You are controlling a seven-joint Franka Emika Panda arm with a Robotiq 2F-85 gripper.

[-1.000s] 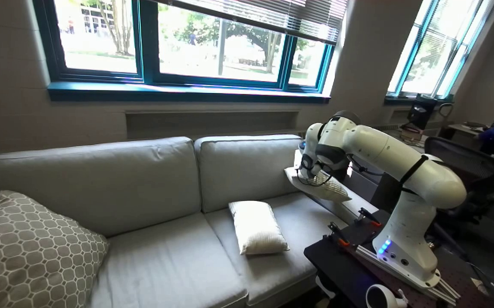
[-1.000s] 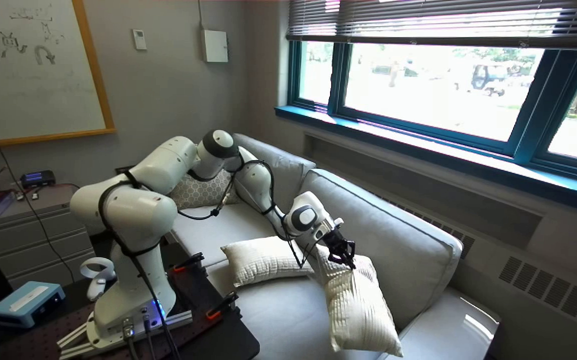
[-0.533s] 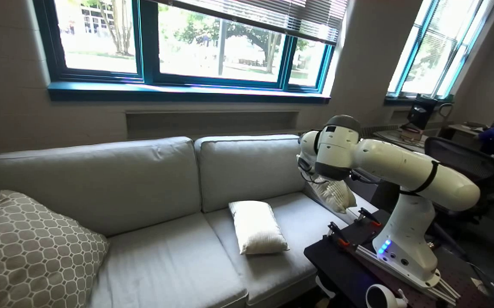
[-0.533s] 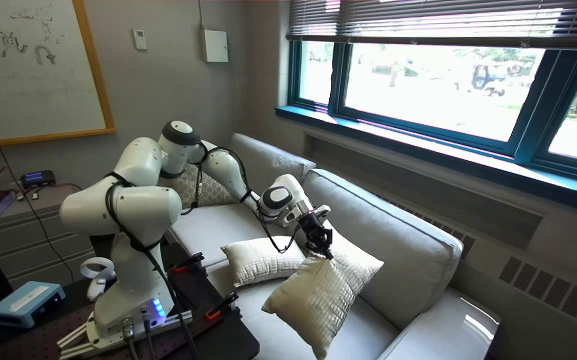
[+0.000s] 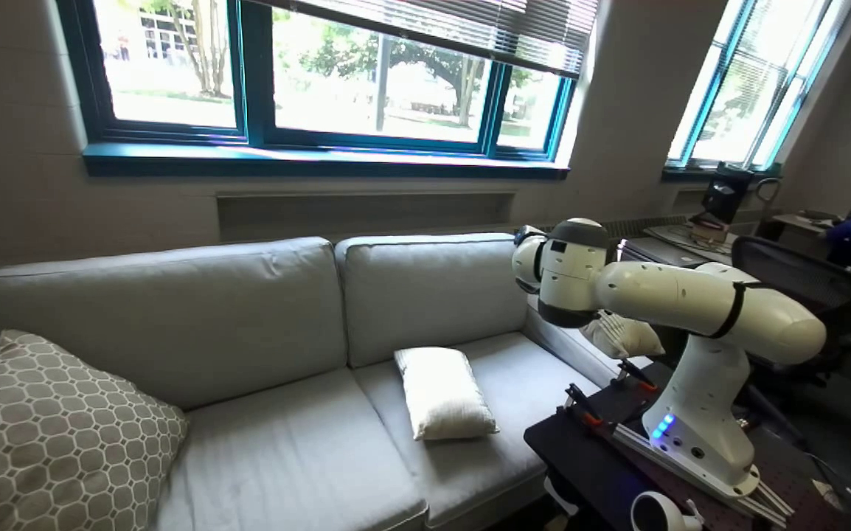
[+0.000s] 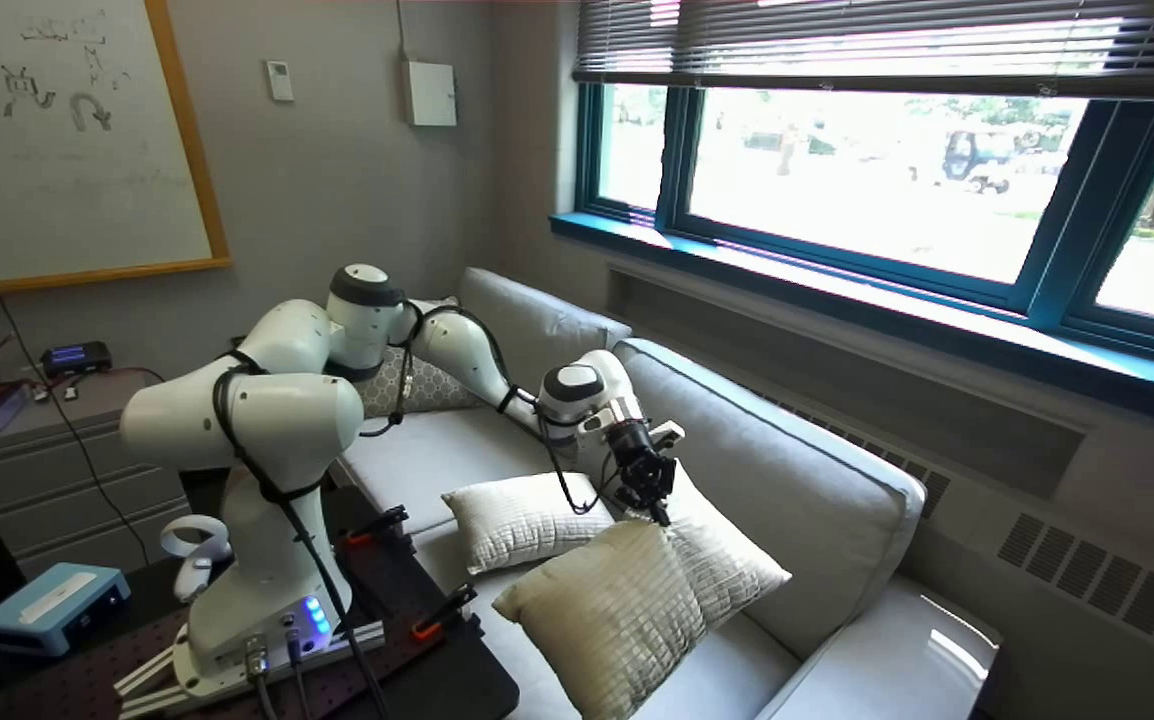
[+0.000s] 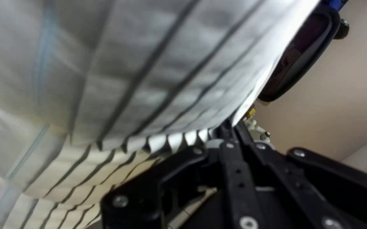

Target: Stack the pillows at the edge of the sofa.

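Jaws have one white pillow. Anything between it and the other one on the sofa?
Nothing visible clearly stands between the held pillow and the other pillow. One doubt is the sofa arm: the views don't settle whether the held pillow hangs inside it or over it.

The bent arm [image 6: 455, 350] reaches outward, its gripper [image 6: 660, 514] slanting downward and clamped tight.

Pleated, matt cloth covers both cream pillows [image 6: 602, 620] [image 6: 512, 525], while plain, smooth-looking fabric wraps the grey sofa [image 5: 271, 450]. The robot arm [image 5: 661, 291] wears a glossy white finish, the gripper [image 7: 230, 127] a dark matt one dotted with shiny metal screws [image 7: 120, 201]
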